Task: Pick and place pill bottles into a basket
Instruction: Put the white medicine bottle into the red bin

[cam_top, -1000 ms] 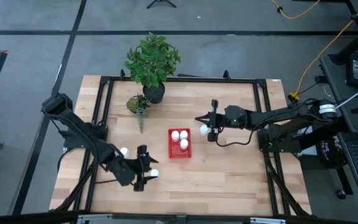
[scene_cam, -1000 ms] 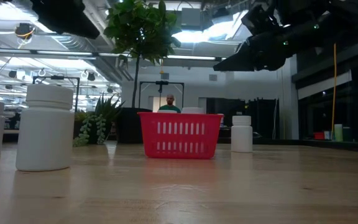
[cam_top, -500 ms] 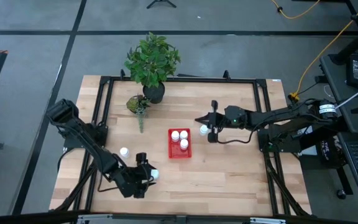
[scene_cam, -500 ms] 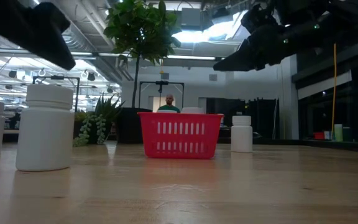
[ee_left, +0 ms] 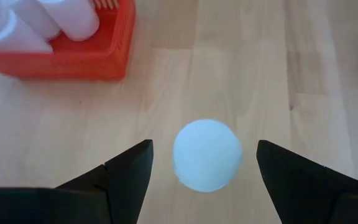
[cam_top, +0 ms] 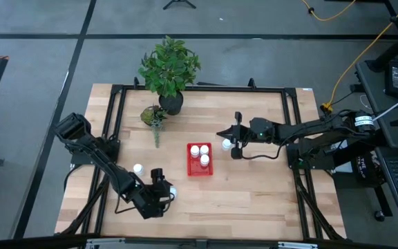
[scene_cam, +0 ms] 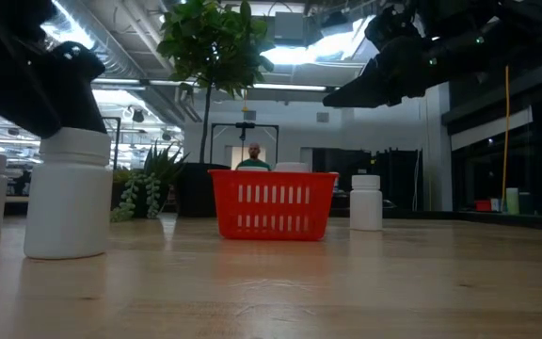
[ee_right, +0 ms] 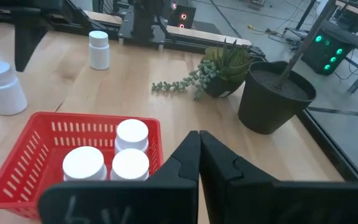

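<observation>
A white pill bottle (cam_top: 173, 191) stands upright near the table's front left; it also shows in the left wrist view (ee_left: 207, 154). My left gripper (cam_top: 164, 193) is open just above it, its fingers (ee_left: 126, 174) on either side of the cap without touching. A second bottle (cam_top: 138, 168) stands farther left. The red basket (cam_top: 191, 168) at mid-table holds three bottles (ee_right: 114, 158). One more bottle (cam_top: 226, 144) stands on the table to the right of the basket. My right gripper (cam_top: 232, 143) is shut and empty, raised above that bottle.
A potted green plant (cam_top: 169, 69) and a small succulent (cam_top: 153, 115) stand at the table's far left of centre. A black frame (cam_top: 199, 89) runs around the table's edge. Bare wood lies in front of and to the right of the basket.
My left gripper has gone down over the front bottle, staying open; in the low view it has come from the picture's top to just above the cap. The bottles and the basket have stayed where they were.
</observation>
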Controlling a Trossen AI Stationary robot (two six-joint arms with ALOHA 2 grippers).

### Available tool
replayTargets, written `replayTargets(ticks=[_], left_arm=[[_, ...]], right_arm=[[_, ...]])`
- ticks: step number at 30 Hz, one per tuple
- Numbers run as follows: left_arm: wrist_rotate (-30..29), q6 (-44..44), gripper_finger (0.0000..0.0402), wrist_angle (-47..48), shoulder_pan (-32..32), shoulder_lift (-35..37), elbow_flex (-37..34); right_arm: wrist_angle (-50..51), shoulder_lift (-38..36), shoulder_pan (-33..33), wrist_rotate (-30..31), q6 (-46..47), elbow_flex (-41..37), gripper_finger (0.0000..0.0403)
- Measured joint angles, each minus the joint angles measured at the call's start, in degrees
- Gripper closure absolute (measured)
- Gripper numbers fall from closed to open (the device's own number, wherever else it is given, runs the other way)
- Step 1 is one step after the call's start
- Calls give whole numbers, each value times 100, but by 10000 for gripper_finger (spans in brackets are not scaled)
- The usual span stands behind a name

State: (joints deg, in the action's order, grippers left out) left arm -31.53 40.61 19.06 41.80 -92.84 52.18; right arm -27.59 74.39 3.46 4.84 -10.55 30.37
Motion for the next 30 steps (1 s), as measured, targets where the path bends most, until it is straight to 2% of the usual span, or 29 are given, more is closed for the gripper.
replayTargets(ticks=[10, 17, 30], left_arm=[[446, 76, 121, 83, -231, 0, -4], [525, 71, 123, 216, -306, 0, -4], [619, -172, 204, 219, -321, -17, -4]], right_arm=[[2, 0, 0, 0, -2, 0, 396], [4, 0, 0, 0, -9, 0, 396], [8, 0, 0, 2, -2, 0, 396]])
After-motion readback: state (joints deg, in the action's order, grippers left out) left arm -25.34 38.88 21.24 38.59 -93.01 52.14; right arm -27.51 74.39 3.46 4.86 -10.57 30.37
